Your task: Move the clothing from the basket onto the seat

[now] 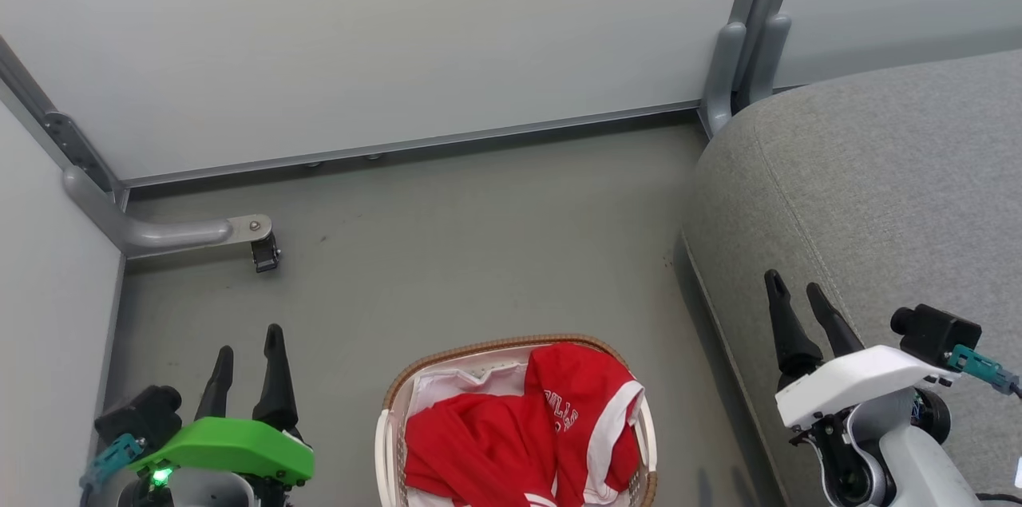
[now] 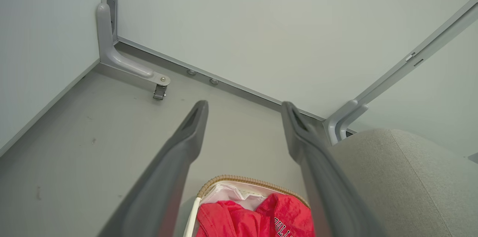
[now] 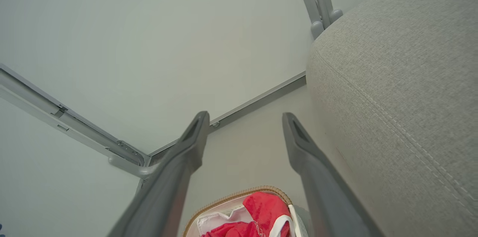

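Left gripper (image 1: 250, 341) and right gripper (image 1: 793, 283) each have their fingers apart, holding nothing. Between them the clothing (image 1: 511, 435) lies heaped in the basket (image 1: 479, 350). The wrist views catch just its far rim, while the head view takes in more. The seat (image 1: 878, 172) is beside the right gripper.

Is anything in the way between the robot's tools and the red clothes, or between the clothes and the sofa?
Nothing visible. The clothing lies uncovered on top in the open basket, between the left tool and right tool, both open and empty. Just a strip of floor lies between the basket and the seat.
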{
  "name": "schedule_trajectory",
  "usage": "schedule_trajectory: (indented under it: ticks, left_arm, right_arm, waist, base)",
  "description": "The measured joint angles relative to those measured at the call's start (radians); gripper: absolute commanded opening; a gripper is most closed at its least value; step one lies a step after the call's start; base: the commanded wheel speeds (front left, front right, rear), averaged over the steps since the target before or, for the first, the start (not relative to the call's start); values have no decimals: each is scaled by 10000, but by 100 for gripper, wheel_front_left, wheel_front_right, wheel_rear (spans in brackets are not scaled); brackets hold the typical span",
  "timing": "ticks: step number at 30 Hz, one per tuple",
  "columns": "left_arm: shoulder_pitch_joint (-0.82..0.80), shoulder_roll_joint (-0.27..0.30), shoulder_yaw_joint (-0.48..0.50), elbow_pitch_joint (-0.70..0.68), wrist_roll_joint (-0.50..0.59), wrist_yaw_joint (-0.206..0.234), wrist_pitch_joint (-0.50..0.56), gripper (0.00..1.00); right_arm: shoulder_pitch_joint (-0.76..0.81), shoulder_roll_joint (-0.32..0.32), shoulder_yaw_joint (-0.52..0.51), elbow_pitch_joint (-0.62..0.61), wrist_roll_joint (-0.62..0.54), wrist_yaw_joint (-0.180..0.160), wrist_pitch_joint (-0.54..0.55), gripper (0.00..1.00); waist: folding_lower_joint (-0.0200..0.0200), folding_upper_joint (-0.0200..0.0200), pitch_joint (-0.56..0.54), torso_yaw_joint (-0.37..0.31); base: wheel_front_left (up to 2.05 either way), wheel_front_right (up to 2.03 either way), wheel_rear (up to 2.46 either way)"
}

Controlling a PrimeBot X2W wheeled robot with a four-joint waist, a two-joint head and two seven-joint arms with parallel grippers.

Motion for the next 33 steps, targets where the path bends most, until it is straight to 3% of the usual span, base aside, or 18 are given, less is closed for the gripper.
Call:
schedule_trajectory:
  ticks: [33]
  left_arm:
    - [261,-96,-374,242,3097,410,-817,100]
  right_arm:
    - [275,125,40,535,-3722,2,-803,100]
  waist:
    - [0,0,24,-9]
  base:
    - [0,0,0]
